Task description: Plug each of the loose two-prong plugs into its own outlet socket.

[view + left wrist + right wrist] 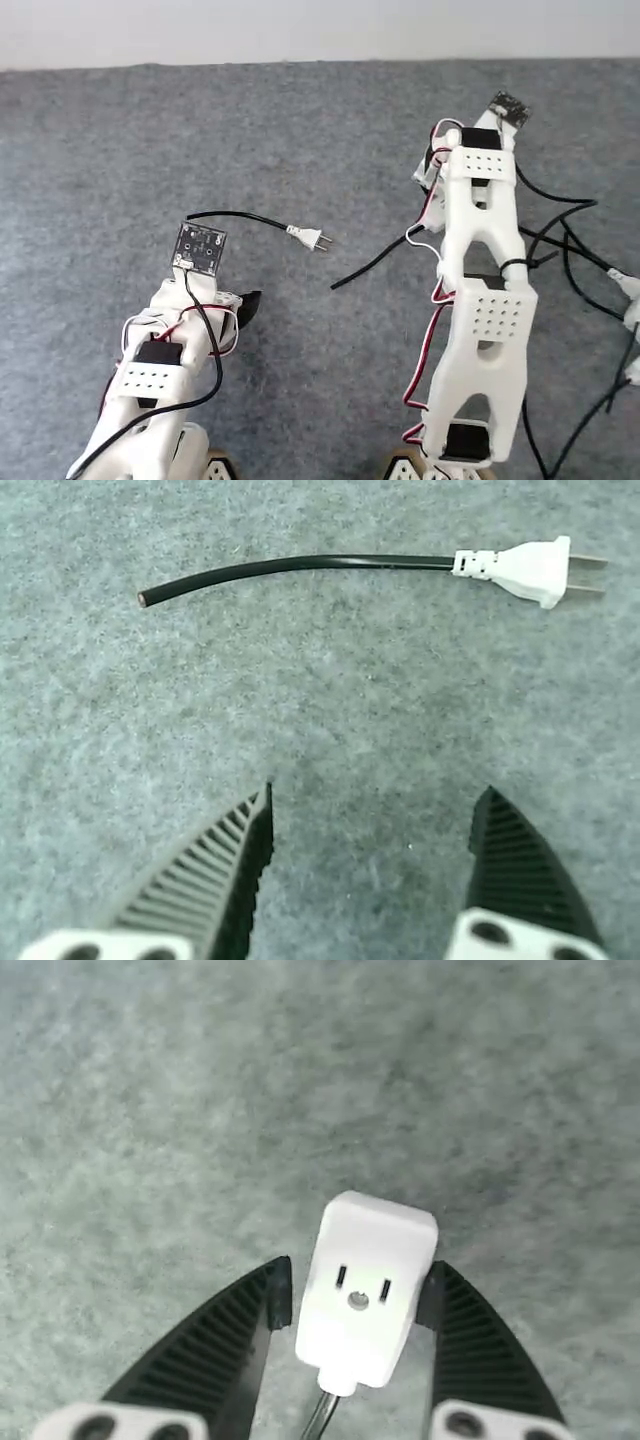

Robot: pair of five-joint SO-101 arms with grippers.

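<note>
left fingers (235,870) spread wide, holding nothing, over the grey counter (90,160). ahead of them, well apart, lies the plug (530,568): a flat white body with a ribbed collar and two bare metal prongs, on a short black cord (300,564) with a cut end. its long axis runs crosswise to the fingers, prongs toward the right arm's side. right fingers (235,1345) stand part open around the socket (362,1305), one beside each flank: a white block, two slots and a round hole on its upturned face, long axis along the fingers.
</note>
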